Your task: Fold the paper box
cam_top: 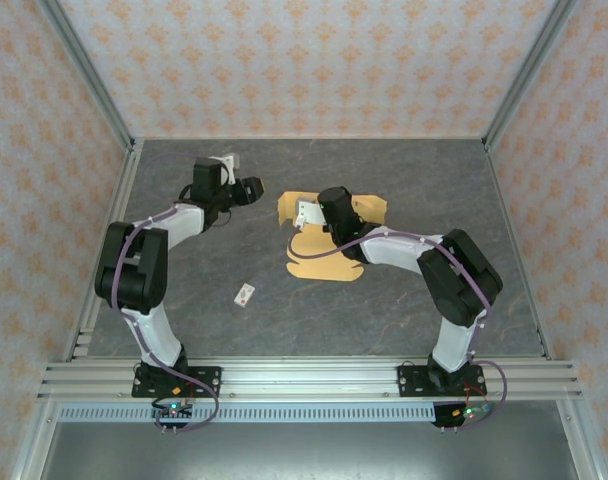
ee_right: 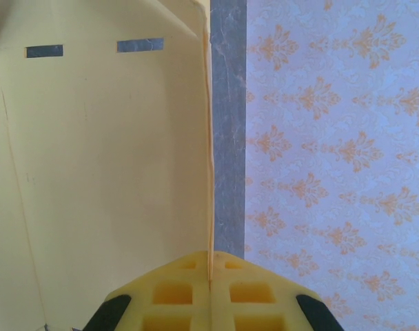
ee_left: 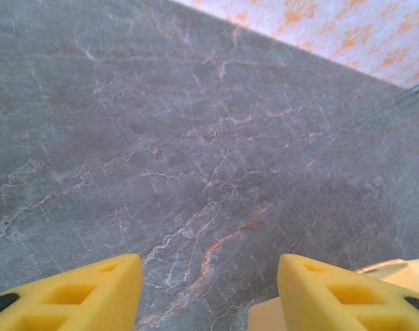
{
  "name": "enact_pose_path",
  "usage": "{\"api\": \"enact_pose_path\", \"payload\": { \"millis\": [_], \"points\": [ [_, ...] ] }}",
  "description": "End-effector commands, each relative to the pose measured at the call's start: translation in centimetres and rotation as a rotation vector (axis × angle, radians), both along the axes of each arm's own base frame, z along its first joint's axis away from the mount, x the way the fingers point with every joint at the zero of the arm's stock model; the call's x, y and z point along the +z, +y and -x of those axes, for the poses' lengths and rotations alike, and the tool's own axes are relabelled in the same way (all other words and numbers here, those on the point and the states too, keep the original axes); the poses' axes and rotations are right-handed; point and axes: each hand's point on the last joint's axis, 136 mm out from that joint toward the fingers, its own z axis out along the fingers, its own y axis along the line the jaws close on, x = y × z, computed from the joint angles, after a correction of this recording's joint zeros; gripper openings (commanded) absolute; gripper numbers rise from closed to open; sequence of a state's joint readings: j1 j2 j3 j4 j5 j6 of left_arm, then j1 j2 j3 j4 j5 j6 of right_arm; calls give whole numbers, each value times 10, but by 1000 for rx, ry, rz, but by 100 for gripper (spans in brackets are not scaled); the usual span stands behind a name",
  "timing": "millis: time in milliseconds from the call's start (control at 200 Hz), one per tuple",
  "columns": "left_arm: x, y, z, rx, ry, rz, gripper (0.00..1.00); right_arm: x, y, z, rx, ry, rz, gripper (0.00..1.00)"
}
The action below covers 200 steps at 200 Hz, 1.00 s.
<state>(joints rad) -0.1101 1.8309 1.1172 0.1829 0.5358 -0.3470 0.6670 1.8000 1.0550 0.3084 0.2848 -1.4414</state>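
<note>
The right gripper [ee_right: 210, 267] is clamped on a flap edge of the light orange-tan thin cardboard paper box [ee_right: 106, 172]. The left gripper [ee_left: 209, 279], jaws apart and holding nothing, hovers beside the box.

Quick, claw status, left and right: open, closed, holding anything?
Left claw: open, nothing between its fingers.
Right claw: closed, pinching an edge of the paper box.

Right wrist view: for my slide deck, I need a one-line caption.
Right gripper shut on a thin edge of the paper box, two slots visible, patterned wall behind.
</note>
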Motion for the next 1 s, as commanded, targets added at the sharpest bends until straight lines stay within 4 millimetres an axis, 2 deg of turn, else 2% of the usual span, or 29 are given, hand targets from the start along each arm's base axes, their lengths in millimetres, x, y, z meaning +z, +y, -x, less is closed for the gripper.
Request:
{"api": "enact_pose_path", "payload": {
  "millis": [0,35,50,120,285,450,651,996],
  "points": [
    [-25,-9,11,-91,148,-21,54,16,2,1,0,-35,-21,0],
    [-26,-11,11,-105,159,-24,54,16,2,1,-2,-35,-22,0],
    [-38,-12,11,-112,190,-28,54,17,2,1,-3,-36,-24,0],
    [-47,-19,12,-143,222,-39,54,17,2,1,-2,-34,-23,0],
    [-54,-47,5,-222,233,-26,53,13,2,2,-4,-29,-18,0],
    [-56,-65,8,-278,231,24,52,12,4,2,-6,-28,-19,0],
    [-53,-69,20,-298,205,49,51,11,5,0,-15,-29,-16,0],
    [-45,-75,26,-365,159,39,51,10,7,1,-7,-22,-14,0]
  ]
}}
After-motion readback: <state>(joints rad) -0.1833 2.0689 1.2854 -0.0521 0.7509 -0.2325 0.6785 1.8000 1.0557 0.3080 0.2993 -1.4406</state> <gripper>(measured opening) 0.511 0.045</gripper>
